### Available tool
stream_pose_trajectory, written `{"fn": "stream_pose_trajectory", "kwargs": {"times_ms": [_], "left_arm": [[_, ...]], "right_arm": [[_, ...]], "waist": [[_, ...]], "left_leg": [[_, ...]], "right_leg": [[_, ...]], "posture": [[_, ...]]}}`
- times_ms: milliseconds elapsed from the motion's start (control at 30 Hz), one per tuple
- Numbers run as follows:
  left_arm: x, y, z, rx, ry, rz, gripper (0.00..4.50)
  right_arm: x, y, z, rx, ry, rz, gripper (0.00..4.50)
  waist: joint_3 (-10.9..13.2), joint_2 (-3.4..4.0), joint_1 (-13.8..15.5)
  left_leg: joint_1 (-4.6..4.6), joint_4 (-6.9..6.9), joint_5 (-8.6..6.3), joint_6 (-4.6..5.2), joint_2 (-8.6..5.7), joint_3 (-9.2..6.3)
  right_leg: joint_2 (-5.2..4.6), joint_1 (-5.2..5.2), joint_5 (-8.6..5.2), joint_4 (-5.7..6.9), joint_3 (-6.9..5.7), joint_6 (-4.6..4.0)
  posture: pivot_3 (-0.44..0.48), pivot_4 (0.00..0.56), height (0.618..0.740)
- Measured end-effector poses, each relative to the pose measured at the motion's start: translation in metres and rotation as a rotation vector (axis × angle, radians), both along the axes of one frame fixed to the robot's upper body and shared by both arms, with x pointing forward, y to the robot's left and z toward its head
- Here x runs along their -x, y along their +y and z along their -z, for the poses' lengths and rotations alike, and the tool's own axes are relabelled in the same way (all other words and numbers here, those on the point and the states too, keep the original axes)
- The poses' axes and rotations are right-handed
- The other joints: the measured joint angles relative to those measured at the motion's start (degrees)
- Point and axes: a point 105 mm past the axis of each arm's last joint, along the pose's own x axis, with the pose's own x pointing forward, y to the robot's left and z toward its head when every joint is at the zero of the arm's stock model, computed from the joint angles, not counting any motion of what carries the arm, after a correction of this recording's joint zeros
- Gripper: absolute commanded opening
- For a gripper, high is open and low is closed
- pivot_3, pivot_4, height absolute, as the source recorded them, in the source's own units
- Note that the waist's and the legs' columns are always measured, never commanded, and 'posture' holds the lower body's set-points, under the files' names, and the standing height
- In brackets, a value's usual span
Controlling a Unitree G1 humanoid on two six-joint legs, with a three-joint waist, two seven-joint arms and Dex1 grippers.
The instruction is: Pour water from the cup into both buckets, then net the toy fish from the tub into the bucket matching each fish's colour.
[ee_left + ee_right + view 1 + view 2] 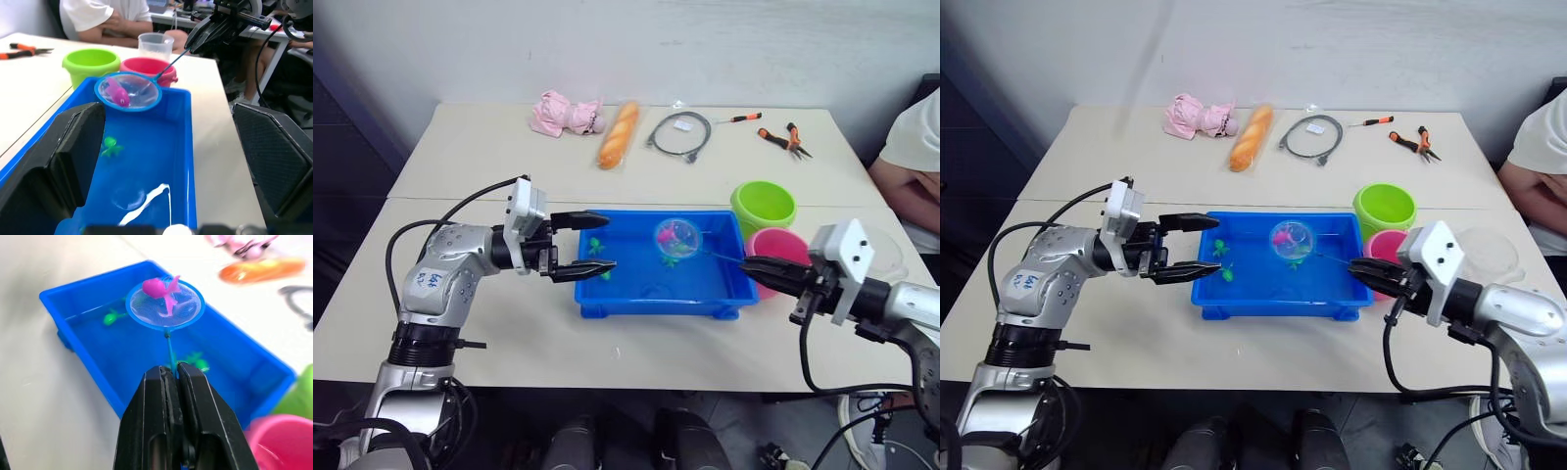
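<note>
Net [165,305] raised above the tub [724,294], one pink fish [159,288] cradled in the mesh; handle clamped in the right gripper [172,374]. Pink bucket [781,245] waiting at the tub's three o'clock, green bucket [763,204] at two. Left gripper [597,243] parted over the nine o'clock rim. Risk: any tilt or jerk tipping the fish back. No readable writing.

Clear plastic cup [886,253]: partly hidden behind right gripper housing; seated person [913,166] cut off by picture's right edge
</note>
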Motion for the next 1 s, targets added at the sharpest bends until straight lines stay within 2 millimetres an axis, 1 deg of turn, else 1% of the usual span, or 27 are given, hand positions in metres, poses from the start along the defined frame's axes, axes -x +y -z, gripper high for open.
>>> {"fn": "stream_pose_trajectory", "kwargs": {"times_ms": [133,200,233,300,367,433,500,600,700,833,1000], "left_arm": [[0.002,-0.013,0.001,0.016,0.014,0.055,4.47],[0.000,-0.019,-0.004,0.050,0.022,0.057,4.47],[0.000,-0.024,-0.009,0.075,0.022,0.067,4.47],[0.001,-0.027,-0.014,0.096,0.018,0.076,4.47],[0.002,-0.030,-0.013,0.107,0.026,0.086,4.47],[0.003,-0.034,-0.011,0.106,0.031,0.094,4.47],[0.002,-0.037,-0.009,0.098,0.031,0.091,4.47],[0.002,-0.042,-0.004,0.072,0.020,0.089,4.47],[0.001,-0.044,-0.002,0.054,0.003,0.082,4.47],[-0.001,-0.049,0.006,0.024,-0.004,0.060,4.47],[-0.004,-0.049,0.008,0.017,-0.011,0.027,4.47]], "right_arm": [[0.018,-0.027,-0.015,0.013,-0.062,0.143,0.00],[0.026,-0.037,-0.017,0.031,-0.073,0.191,0.00],[0.031,-0.045,-0.018,0.042,-0.073,0.228,0.00],[0.039,-0.058,-0.020,0.050,-0.086,0.297,0.00],[0.050,-0.073,-0.016,0.049,-0.085,0.375,0.00],[0.059,-0.084,-0.005,0.074,-0.071,0.429,0.00],[0.063,-0.096,0.005,0.112,-0.074,0.475,0.00],[0.063,-0.112,0.018,0.128,-0.103,0.542,0.00],[0.060,-0.120,0.023,0.160,-0.140,0.584,0.00],[0.053,-0.124,0.028,0.235,-0.200,0.608,0.00],[0.041,-0.124,0.035,0.337,-0.273,0.623,0.00]], "waist": [[0.00,0.00,0.65],[0.00,-0.01,0.78],[0.01,-0.01,0.83],[0.00,-0.01,0.85],[0.00,-0.01,0.84],[0.00,-0.01,0.83],[0.00,-0.01,0.80],[0.00,-0.01,0.44],[0.00,0.00,0.14],[0.00,0.01,0.16],[-0.01,0.01,0.17]], "left_leg": [[0.01,0.03,0.00,0.01,0.00,0.00],[0.03,0.04,0.00,0.03,0.00,0.00],[0.02,0.04,0.01,0.04,0.00,0.00],[0.06,0.03,0.01,0.04,0.00,0.00],[0.07,0.03,0.01,0.04,0.01,-0.01],[0.09,0.02,0.01,0.04,0.00,0.01],[0.11,0.03,0.02,0.05,-0.03,0.08],[0.21,0.03,0.02,0.06,-0.04,0.17],[0.30,0.01,0.05,0.00,-0.01,0.17],[0.29,0.01,0.07,-0.03,-0.01,0.16],[0.30,0.02,0.08,-0.04,-0.02,0.17]], "right_leg": [[0.04,0.04,0.00,-0.03,0.01,0.00],[0.04,0.07,0.00,-0.11,0.04,0.01],[0.04,0.08,0.01,-0.18,0.04,0.02],[0.05,0.12,0.01,-0.19,0.05,0.03],[0.08,0.12,0.01,-0.19,0.04,0.03],[0.09,0.13,0.01,-0.19,0.07,0.03],[0.09,0.14,0.03,-0.21,0.12,0.07],[0.10,0.19,0.05,-0.21,0.25,0.12],[0.11,0.19,0.05,-0.12,0.27,0.11],[0.09,0.18,0.05,-0.10,0.28,0.11],[0.08,0.18,0.05,-0.09,0.28,0.11]], "posture": [[0.000,0.150,0.738],[0.000,0.150,0.738],[0.000,0.150,0.738],[0.000,0.150,0.738],[0.000,0.150,0.738],[0.000,0.150,0.738],[0.000,0.150,0.738],[0.000,0.150,0.738],[0.000,0.150,0.738],[0.000,0.150,0.738],[0.000,0.150,0.738]]}}
